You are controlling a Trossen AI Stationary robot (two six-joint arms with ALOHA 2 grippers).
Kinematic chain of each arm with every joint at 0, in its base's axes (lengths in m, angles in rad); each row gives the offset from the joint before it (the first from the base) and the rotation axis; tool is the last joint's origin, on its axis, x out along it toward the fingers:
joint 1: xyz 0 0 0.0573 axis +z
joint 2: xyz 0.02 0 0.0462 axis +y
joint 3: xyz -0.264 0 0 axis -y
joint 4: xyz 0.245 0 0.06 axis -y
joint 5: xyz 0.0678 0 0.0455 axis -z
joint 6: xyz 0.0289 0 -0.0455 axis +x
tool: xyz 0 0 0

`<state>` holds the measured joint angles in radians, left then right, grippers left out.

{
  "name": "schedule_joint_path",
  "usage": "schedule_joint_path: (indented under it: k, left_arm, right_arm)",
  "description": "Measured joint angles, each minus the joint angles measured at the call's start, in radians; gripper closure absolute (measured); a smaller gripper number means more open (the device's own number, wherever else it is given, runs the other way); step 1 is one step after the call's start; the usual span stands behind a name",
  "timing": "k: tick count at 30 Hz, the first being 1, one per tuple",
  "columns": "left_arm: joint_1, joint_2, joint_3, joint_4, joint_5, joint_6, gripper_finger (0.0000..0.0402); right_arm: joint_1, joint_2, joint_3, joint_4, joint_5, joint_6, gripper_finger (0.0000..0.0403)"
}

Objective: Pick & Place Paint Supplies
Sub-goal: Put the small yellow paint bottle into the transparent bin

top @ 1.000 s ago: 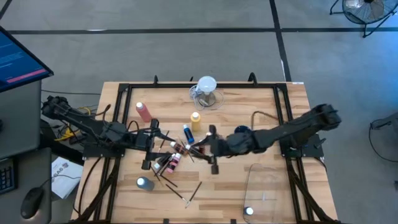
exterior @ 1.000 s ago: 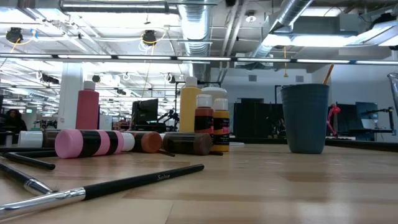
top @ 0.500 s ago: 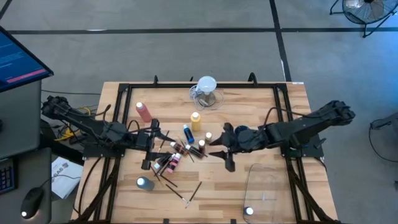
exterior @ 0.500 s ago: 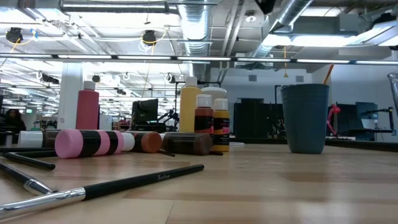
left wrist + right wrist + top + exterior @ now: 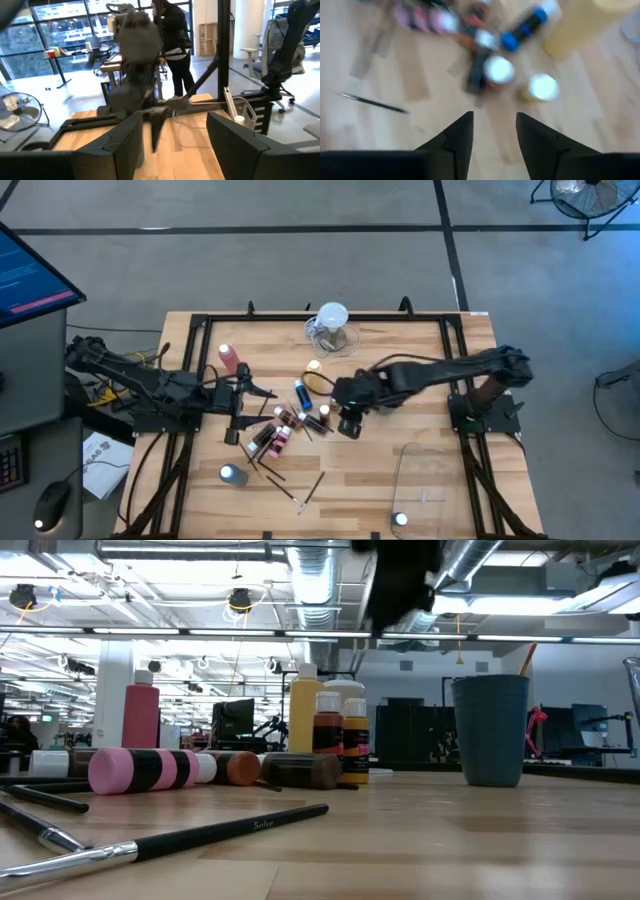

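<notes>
Bottles (image 5: 300, 416) and brushes (image 5: 306, 491) lying heaped just left of the yellow bottle (image 5: 314, 369), awaiting pickup. Right gripper (image 5: 349, 423) hovering right of that heap, fingers (image 5: 455, 142) parted, grasping nothing, probably choosing. Left gripper (image 5: 240, 405) waiting farther left, parted, empty.

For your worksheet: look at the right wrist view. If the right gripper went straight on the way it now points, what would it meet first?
The right gripper, fingers apart and empty, points down at the bottle cluster. First in line looks to be the small white-capped bottle, with a second white cap just beside it. Depth is unclear, so this is a best guess.
</notes>
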<state>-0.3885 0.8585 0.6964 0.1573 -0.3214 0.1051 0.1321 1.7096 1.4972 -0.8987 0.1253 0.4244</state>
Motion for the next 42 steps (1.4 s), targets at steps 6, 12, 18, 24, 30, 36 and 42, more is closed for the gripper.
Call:
schedule_joint_path:
  k: [6, 12, 18, 24, 30, 36, 42]
  left_arm:
    - [0.0, -0.054, -0.018, -0.067, 0.003, -0.034, 0.0192]
    - [-0.005, -0.048, -0.027, -0.069, 0.011, -0.037, 0.0192]
    - [-0.01, -0.047, -0.027, -0.07, 0.023, -0.039, 0.0192]
    - [-0.017, -0.047, -0.027, -0.071, 0.023, -0.039, 0.0192]
    - [-0.017, -0.046, -0.027, -0.07, 0.023, -0.04, 0.0192]
    - [-0.017, -0.046, -0.027, -0.07, 0.024, -0.043, 0.0192]
    - [-0.017, -0.046, -0.027, -0.07, 0.024, -0.043, 0.0192]
  right_arm:
    - [-0.062, 0.174, 0.209, -0.192, 0.006, -0.019, 0.0259]
    - [-0.1, 0.263, 0.303, -0.276, -0.01, -0.037, 0.0221]
    - [-0.116, 0.306, 0.303, -0.307, -0.076, -0.089, 0.0165]
    - [-0.118, 0.308, 0.302, -0.223, -0.074, -0.133, 0.0148]
    - [-0.139, 0.307, 0.303, -0.237, -0.076, -0.136, 0.0147]
    - [-0.168, 0.307, 0.302, -0.221, -0.073, -0.139, 0.0147]
    - [-0.182, 0.307, 0.266, -0.204, -0.073, -0.139, 0.0147]
